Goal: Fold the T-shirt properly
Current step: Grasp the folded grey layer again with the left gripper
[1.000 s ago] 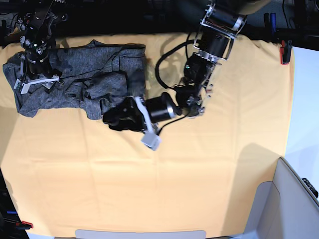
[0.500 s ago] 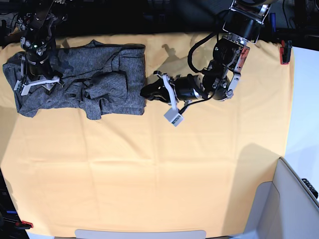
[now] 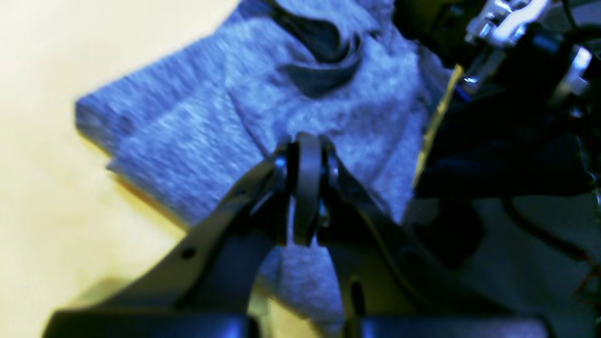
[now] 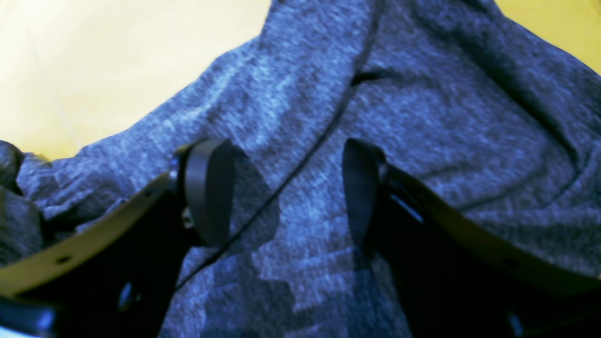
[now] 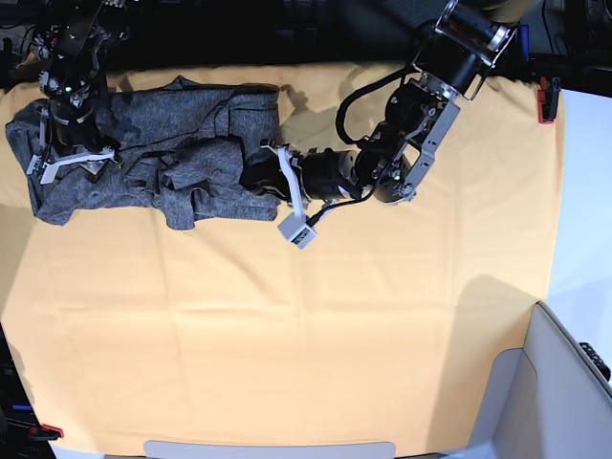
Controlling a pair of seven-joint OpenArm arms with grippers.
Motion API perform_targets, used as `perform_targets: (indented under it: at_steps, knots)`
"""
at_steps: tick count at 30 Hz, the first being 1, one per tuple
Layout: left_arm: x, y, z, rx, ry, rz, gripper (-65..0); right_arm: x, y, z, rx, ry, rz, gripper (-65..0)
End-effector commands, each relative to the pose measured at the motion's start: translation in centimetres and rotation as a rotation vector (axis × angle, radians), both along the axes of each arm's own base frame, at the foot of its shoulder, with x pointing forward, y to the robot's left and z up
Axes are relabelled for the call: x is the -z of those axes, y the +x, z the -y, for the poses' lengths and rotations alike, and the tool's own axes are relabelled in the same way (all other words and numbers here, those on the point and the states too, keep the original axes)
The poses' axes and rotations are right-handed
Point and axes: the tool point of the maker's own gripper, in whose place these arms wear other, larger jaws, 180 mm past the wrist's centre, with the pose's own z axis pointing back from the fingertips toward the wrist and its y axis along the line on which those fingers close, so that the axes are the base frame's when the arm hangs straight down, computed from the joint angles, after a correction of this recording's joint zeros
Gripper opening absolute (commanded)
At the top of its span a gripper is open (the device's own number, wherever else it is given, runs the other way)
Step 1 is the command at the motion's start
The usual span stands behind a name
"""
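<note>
The T-shirt (image 5: pixel 153 153) lies bunched and creased, a heathered dark grey heap at the table's back left. My left gripper (image 5: pixel 256 177) is at the shirt's right edge, well above the cloth. In the left wrist view the left gripper (image 3: pixel 306 145) is shut, pads pressed together, with the T-shirt (image 3: pixel 197 131) behind its tips and no fabric showing between them. My right gripper (image 5: pixel 69 158) hovers over the shirt's left part. In the right wrist view the right gripper (image 4: pixel 284 188) stands open, with a seam of the T-shirt (image 4: pixel 422 117) running between its fingers.
A yellow-orange table cloth (image 5: pixel 287 335) covers the table. A grey-white bin (image 5: pixel 564 382) stands at the front right corner. Red clamps hold the cloth at the back right (image 5: pixel 547 100) and front left (image 5: pixel 43 432). Dark cables hang from the left arm (image 5: pixel 411 124).
My left gripper came off the shirt's front edge, swung right and shut, then moved back left to the shirt's right edge. The right arm has stayed put, open.
</note>
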Motion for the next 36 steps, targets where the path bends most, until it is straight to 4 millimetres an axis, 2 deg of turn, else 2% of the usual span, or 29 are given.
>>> perform_targets:
  at_steps: [1,12,16,20,25,32,36]
  knots:
    - [-0.2,0.5,0.0,0.011,0.029,0.041,-64.3,-1.3,0.7,0.4,-0.005,-0.027,0.043,-28.6]
    - [0.9,-0.3,1.1,0.043,0.078,0.032,-64.3,-1.3,0.7,0.4,-0.005,-0.027,0.043,-28.6]
    - [0.7,-1.4,2.6,0.085,0.066,0.029,-64.3,-1.3,0.7,0.4,-0.005,-0.027,0.043,-28.6]
    - [0.1,-2.9,5.2,0.138,0.030,0.030,-64.3,-1.3,0.7,0.4,-0.005,-0.027,0.043,-28.6]
    - [0.2,-4.7,7.7,0.191,0.009,0.003,-64.3,-1.4,0.7,0.5,-0.005,-0.029,0.043,-28.6]
    - [-1.7,-4.2,9.4,0.164,-0.076,0.043,-64.3,-1.3,0.7,0.5,-0.005,-0.028,0.042,-28.6]
    - [-3.7,-3.8,9.7,0.154,-0.125,0.098,-64.3,-1.3,0.7,0.5,-0.005,-0.028,0.042,-28.6]
